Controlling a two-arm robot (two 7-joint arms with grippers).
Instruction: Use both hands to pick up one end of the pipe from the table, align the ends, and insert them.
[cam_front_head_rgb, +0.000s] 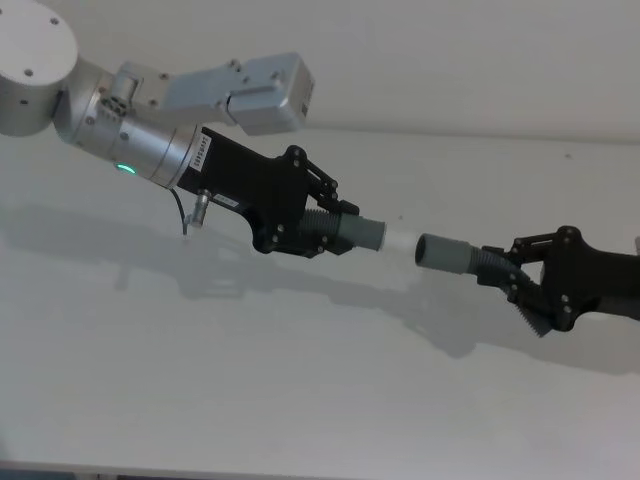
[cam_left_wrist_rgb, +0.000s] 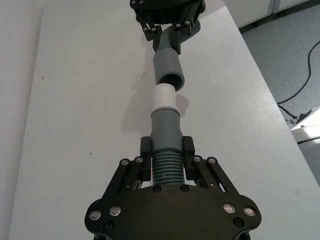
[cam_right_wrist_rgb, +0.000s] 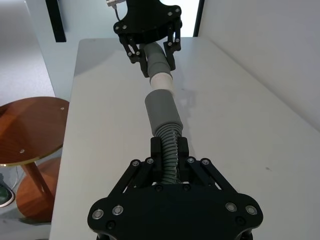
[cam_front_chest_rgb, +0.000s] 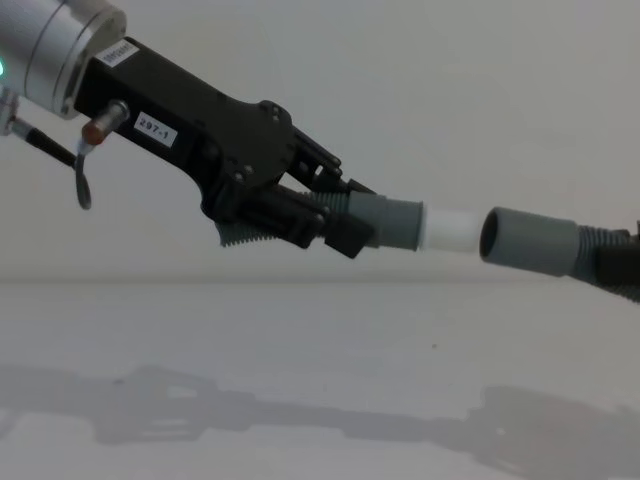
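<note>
Here, above the worktop (cam_front_head_rgb: 300, 400), both pipe halves are held clear. The left claw (cam_front_head_rgb: 330, 228) is clamped on the smooth part of the first hose piece (cam_front_head_rgb: 348, 232), and the right claw (cam_front_head_rgb: 512, 280) on the second hose piece (cam_front_head_rgb: 487, 262). Just ahead of the left claw, the white tube (cam_front_head_rgb: 400, 240) is faced by the grey cuff (cam_front_head_rgb: 445, 253), not yet touching. If the axes are left slightly angled, the rim may be caught and the hose buckled.

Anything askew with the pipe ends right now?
Slightly. The open cuff in the right gripper looks angled a little off the white tube in the left gripper, tip not yet inside. No damage to the pipe visible.
</note>
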